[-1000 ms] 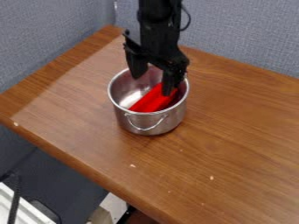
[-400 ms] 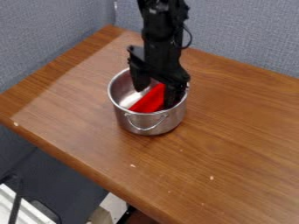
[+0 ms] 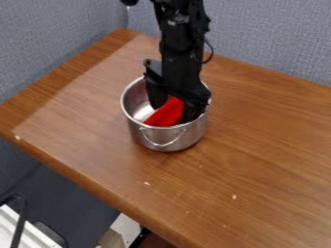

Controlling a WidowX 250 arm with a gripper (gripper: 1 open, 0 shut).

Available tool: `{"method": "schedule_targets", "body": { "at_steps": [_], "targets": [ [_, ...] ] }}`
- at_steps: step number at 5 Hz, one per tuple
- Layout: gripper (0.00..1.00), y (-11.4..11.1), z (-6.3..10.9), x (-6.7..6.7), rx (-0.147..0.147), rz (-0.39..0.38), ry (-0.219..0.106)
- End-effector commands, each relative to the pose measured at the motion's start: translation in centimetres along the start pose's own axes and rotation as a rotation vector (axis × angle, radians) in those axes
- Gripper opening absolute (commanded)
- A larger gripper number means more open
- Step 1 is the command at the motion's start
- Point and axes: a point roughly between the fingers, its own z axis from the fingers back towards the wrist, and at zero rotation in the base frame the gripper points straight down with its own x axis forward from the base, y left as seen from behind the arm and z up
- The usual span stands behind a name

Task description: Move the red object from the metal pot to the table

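A shiny steel metal pot [image 3: 163,133] stands on the brown wooden table [image 3: 77,107], its thin wire handle hanging at the front. Inside it the red object [image 3: 163,114] lies tilted against the wall, partly covered by the arm. My black gripper [image 3: 177,101] reaches down into the pot from above, its jaws open and straddling the upper part of the red bar. I cannot tell whether the fingers touch it.
A grey fabric wall backs the table on the left and far sides. The table's front edge runs diagonally from middle left to bottom centre, with floor and cables below.
The gripper has sunk deeper into the pot and shifted slightly right over the red object. Pot and red bar have stayed put.
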Motion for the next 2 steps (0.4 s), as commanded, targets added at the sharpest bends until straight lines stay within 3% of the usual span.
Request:
{"method": "schedule_targets", "body": {
  "at_steps": [1, 2],
  "targets": [
    [0.00, 0.60, 0.65, 0.67, 0.003, 0.014, -0.036],
    [0.00, 0.65, 0.84, 0.76, -0.009, 0.021, -0.037]
  ]
}}
